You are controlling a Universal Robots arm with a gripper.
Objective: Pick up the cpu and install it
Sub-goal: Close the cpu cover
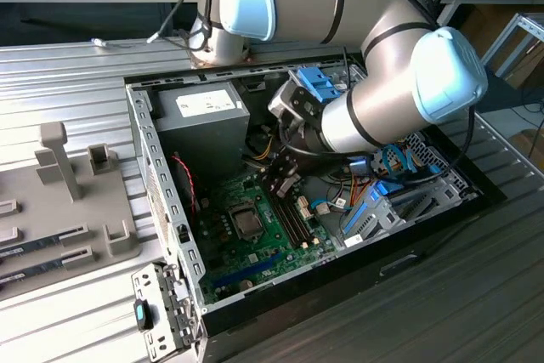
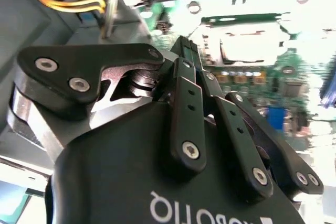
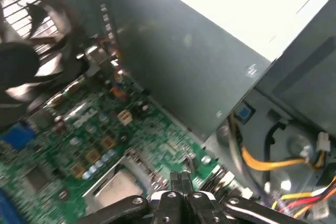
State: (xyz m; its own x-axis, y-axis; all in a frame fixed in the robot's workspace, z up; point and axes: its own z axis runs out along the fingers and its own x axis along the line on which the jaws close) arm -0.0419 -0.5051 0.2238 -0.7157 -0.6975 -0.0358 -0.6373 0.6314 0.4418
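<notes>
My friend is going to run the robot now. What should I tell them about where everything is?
Tool: shut, holding nothing, just above the motherboard inside the open computer case.
CPU: lying in its socket on the motherboard, beside the tool in the exterior view; in the first wrist view it is close to the fingertips.
Done: CPU is in the socket.
Left: I cannot tell whether the socket frame is latched.
</notes>
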